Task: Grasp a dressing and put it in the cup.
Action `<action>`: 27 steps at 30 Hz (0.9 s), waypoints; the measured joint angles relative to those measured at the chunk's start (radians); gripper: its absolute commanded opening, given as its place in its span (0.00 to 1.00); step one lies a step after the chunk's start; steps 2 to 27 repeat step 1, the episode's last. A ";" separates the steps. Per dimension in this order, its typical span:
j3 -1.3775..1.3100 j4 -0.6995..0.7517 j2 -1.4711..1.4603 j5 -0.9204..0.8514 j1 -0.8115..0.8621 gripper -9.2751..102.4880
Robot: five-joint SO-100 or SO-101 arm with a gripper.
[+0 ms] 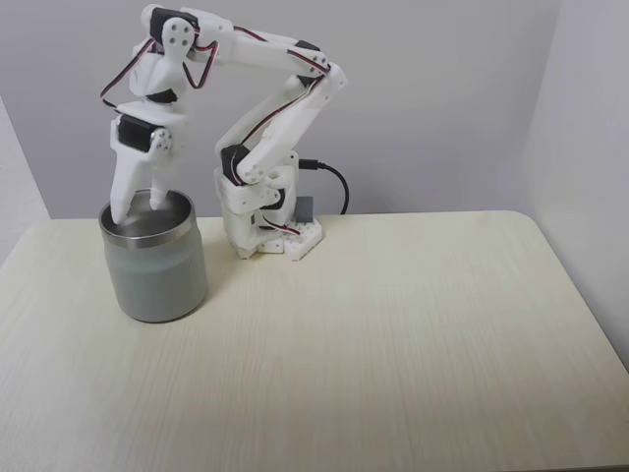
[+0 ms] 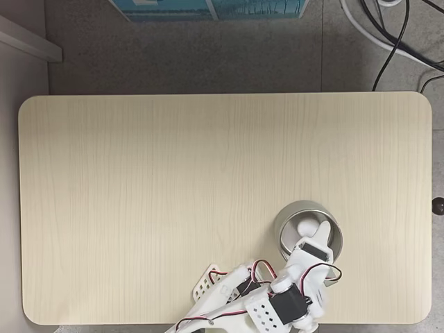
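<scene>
Desk (image 1: 393, 334): we see pale wood, bare except the cup (image 1: 157, 270).
Claw (image 1: 141, 204): fingers apart, tips inside the cup rim.
Dressing (image 2: 305, 227): already lying inside the cup.
Left: we judge only the withdrawal.

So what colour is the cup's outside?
Pale grey-green, with a shiny steel rim; the cup shows best in a fixed view.

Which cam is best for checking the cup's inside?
The fixed view from above: it looks straight into the cup, showing steel floor, the gripper and a white rounded thing, possibly the dressing. The fixed view from the side gives the cup's outer wall and rim, with fingertips dipping below.
</scene>
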 measured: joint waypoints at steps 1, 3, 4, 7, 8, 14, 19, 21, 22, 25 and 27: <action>0.000 0.000 0.008 0.000 -0.003 0.31; 0.000 0.000 0.008 0.000 -0.003 0.31; 0.000 0.000 0.008 0.000 -0.003 0.31; 0.000 0.000 0.008 0.000 -0.003 0.31; 0.000 0.000 0.008 0.000 -0.003 0.31; 0.000 0.000 0.008 0.000 -0.003 0.31; 0.000 0.000 0.008 0.000 -0.003 0.31; 0.000 0.000 0.008 0.000 -0.003 0.31; 0.000 0.000 0.008 0.000 -0.003 0.31; 0.000 0.000 0.008 0.000 -0.003 0.31; 0.000 0.000 0.008 0.000 -0.003 0.31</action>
